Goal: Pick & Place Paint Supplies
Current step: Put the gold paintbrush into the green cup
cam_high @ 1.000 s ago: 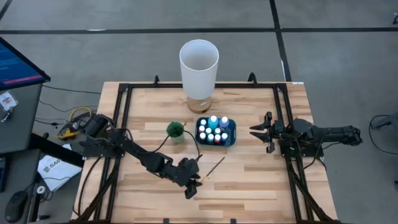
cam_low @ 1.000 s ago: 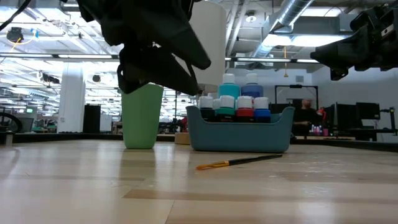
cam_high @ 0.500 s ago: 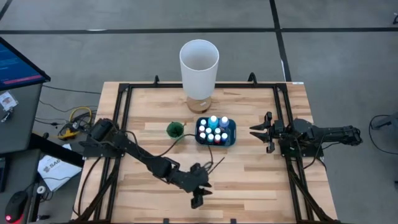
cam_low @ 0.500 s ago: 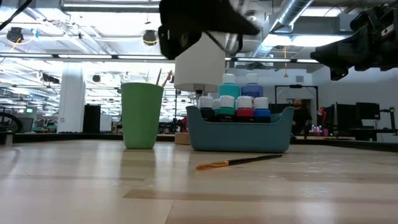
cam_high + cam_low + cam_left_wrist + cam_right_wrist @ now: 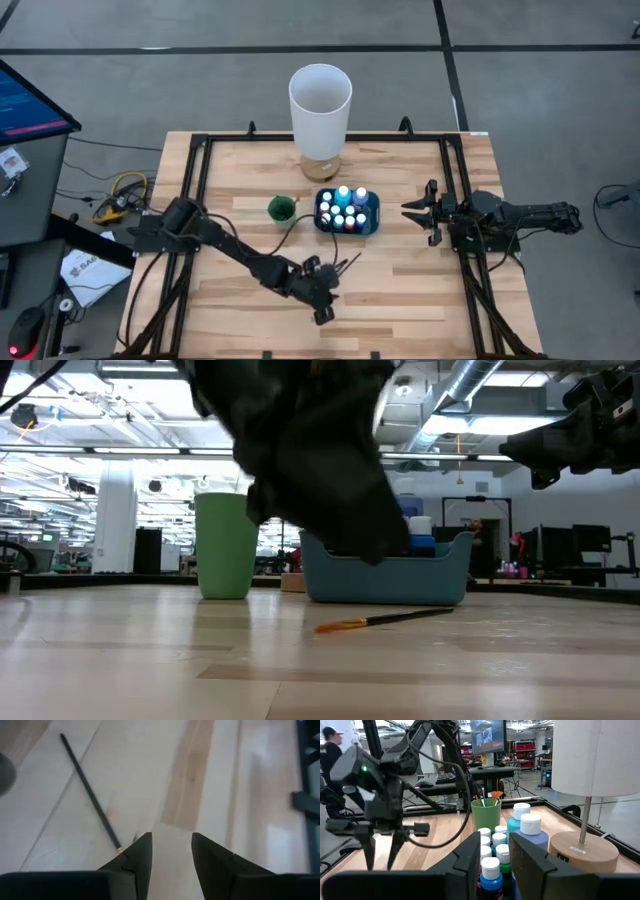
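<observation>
Left gripper (image 5: pixel 171 851) is hovering with fingers parted, nothing between them, right beside the loose brush (image 5: pixel 90 791) lying on the table near the blue bin (image 5: pixel 371 215). Next it needs centring over the handle. Right gripper (image 5: pixel 408 211), slightly open, is waiting far right.

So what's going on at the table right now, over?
Left gripper open, hanging over the loose paintbrush on the table. Right gripper slightly open, waiting beside the blue bin of paint bottles. Nothing in the way.
</observation>
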`<action>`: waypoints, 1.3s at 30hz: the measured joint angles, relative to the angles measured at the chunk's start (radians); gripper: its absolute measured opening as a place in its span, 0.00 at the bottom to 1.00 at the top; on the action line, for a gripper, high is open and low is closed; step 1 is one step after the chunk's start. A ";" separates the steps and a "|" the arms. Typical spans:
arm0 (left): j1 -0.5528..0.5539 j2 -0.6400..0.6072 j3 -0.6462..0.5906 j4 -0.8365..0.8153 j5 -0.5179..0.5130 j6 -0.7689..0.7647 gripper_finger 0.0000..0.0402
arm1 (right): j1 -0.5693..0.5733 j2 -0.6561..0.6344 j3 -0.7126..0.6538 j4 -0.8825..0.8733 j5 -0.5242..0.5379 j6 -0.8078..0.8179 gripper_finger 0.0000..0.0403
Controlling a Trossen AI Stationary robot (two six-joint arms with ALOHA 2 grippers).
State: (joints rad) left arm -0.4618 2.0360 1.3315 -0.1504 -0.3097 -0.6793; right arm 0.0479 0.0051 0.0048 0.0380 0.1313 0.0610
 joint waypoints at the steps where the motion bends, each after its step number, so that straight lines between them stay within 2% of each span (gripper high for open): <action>1: -0.004 0.011 0.000 0.001 -0.011 0.005 0.31 | 0.000 0.000 0.000 0.000 0.000 0.000 0.24; 8: -0.046 0.055 -0.004 -0.006 -0.170 0.010 0.31 | 0.000 0.000 0.000 0.000 0.000 0.000 0.24; 11: -0.064 0.054 -0.016 -0.008 -0.207 -0.006 0.31 | 0.000 0.000 0.000 0.000 0.000 0.000 0.24; 19: -0.108 0.051 -0.036 -0.033 -0.227 -0.043 0.31 | 0.000 0.000 0.000 0.000 0.000 0.000 0.24; 27: -0.123 0.052 -0.037 -0.037 -0.336 -0.035 0.31 | 0.000 0.000 0.000 0.000 0.000 0.000 0.24; 39: -0.133 0.100 -0.040 -0.032 -0.356 -0.066 0.31 | 0.000 0.000 0.000 0.000 0.000 0.000 0.24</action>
State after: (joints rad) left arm -0.5945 2.1356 1.2919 -0.1822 -0.6653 -0.7456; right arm 0.0478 0.0051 0.0048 0.0376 0.1314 0.0611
